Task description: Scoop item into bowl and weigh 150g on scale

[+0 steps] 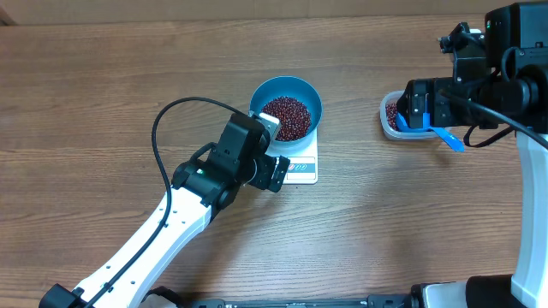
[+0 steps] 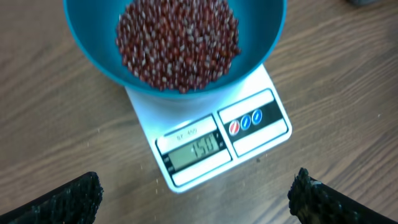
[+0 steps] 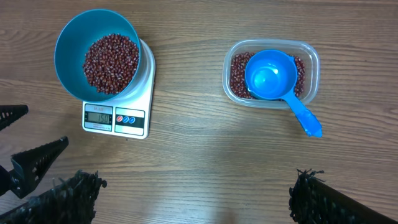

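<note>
The blue bowl (image 1: pixel 306 92) stands on the white scale (image 1: pixel 303 168) at mid-table and holds a heap of dark red-brown beans (image 1: pixel 287 117). In the left wrist view the beans (image 2: pixel 177 43) cover only the bottom of the bowl (image 2: pixel 93 43), and the scale (image 2: pixel 252 134) display reads 150. My left gripper (image 1: pixel 272 147) hovers open just in front of the scale, its fingertips (image 2: pixel 68 199) wide apart over bare wood. My right gripper (image 1: pixel 417 109) is open and empty above the tub at the right. From the right wrist the bowl (image 3: pixel 65 56) and the scale (image 3: pixel 115 118) appear at upper left.
A clear plastic tub (image 3: pixel 311 56) at the right holds more beans and a small blue handled scoop (image 3: pixel 270 74), whose handle sticks out over the tub's rim (image 1: pixel 447 138). The left arm's black fingers (image 3: pixel 31 165) show at the left edge of the right wrist view.
</note>
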### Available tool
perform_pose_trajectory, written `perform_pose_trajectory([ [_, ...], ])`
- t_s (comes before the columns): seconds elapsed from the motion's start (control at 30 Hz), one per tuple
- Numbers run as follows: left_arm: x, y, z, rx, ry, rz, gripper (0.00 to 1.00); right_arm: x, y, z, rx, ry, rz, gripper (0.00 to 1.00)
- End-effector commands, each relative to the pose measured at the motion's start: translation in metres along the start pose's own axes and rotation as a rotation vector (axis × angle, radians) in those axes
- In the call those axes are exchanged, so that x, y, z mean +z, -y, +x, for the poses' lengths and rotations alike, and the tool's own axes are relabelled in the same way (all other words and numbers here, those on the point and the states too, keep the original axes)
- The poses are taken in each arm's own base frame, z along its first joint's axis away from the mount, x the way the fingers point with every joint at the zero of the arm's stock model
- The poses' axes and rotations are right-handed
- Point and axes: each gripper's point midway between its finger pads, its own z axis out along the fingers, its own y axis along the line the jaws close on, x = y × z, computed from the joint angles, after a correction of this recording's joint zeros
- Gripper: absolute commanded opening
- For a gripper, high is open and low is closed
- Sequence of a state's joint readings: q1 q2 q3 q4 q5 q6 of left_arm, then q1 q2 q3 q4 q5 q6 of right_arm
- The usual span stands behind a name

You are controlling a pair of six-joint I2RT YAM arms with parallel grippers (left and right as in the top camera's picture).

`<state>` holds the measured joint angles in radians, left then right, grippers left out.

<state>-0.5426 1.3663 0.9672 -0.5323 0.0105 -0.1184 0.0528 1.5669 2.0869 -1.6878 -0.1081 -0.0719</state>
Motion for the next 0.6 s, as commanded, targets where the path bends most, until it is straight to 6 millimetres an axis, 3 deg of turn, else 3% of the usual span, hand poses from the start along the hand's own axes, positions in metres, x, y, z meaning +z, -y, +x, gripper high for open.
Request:
perform_pose_trajectory([
  [0.0,0.003,-0.004,0.011,-0.017,-0.044,-0.020,0.99,-0.007,-0.002,-0.001,-0.015,0.025,-0.012,1.00],
  [0.23,0.002,-0.006,0.025,-0.010,-0.100,-0.028,0.99,-0.007,-0.002,-0.001,-0.015,0.025,-0.012,1.00],
  [0.47,0.002,-0.007,0.023,-0.010,-0.090,-0.034,0.99,-0.007,-0.002,-0.001,-0.015,0.025,-0.012,1.00],
  [0.57,0.003,-0.006,0.012,-0.010,-0.047,-0.029,0.99,-0.007,-0.002,-0.001,-0.015,0.025,-0.012,1.00],
])
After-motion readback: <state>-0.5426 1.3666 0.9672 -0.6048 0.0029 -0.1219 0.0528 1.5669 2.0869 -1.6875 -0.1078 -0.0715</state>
